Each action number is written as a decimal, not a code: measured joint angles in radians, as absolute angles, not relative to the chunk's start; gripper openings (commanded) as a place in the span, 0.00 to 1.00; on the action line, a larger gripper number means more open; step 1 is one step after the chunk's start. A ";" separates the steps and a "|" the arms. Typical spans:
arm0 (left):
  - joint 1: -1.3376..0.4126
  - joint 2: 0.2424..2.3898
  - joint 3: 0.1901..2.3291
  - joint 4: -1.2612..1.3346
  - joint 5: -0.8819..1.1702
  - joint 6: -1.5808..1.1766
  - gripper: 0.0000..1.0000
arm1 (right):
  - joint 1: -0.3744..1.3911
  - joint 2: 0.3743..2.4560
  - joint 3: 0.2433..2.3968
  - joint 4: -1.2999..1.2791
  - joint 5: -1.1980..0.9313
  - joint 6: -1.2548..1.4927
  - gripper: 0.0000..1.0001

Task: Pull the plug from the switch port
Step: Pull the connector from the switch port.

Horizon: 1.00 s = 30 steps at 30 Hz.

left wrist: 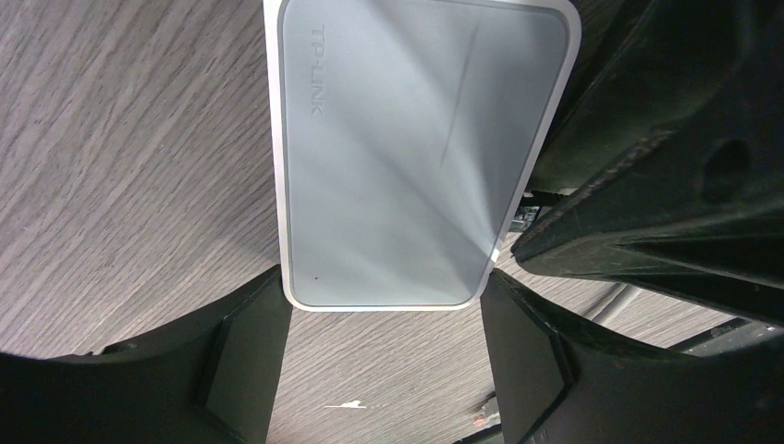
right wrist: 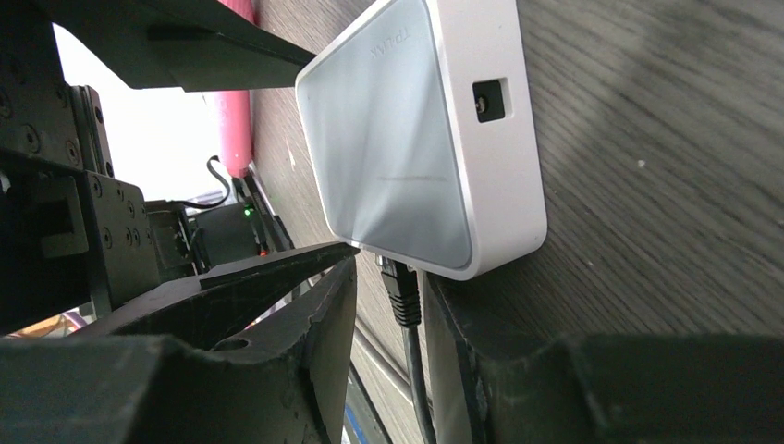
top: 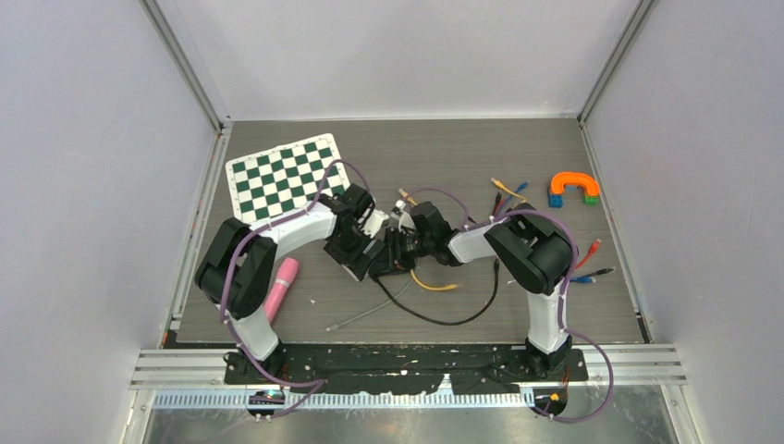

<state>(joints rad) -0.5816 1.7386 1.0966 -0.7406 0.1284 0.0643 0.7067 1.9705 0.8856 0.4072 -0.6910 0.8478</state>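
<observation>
Nearest you, a pink cylinder lies on the table, to the left of the work and out of its way. At mid-table your two arms meet over the TP-Link switch, which lies flat, pale grey top up, with a white rim around it. Your left gripper has its jaws pressed against the switch's two near corners, bracing the body. Your right gripper straddles the plug, a black connector seated in a port on the switch's edge, its black cable trailing away. Those jaws stand apart, with a sliver of gap on one side of the plug, so it is not pinched yet. I'd put you at the grasp step, with the pull not begun. Next, close the right jaws squarely on the plug body, probably pressing its latch tab, which is hidden here. Then draw straight out along the port's axis while the left grips the switch firmly. Beyond, a checkerboard mat lies at far left.
</observation>
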 measured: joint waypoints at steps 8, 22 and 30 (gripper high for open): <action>-0.580 1.737 1.097 -0.739 0.142 0.073 0.48 | 0.709 2.003 0.856 0.520 -0.701 0.950 0.28; -0.579 1.736 1.097 -0.739 0.147 0.083 0.45 | 0.709 2.008 0.838 0.561 -0.701 0.972 0.36; -0.572 1.736 1.097 -0.739 0.178 0.080 0.44 | 0.715 2.008 0.836 0.572 -0.707 0.971 0.24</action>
<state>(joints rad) -0.5724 1.7359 1.0966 -0.7387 0.1780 0.0799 0.7151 2.0083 0.8364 0.5724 -0.7071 0.9710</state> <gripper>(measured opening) 0.716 0.304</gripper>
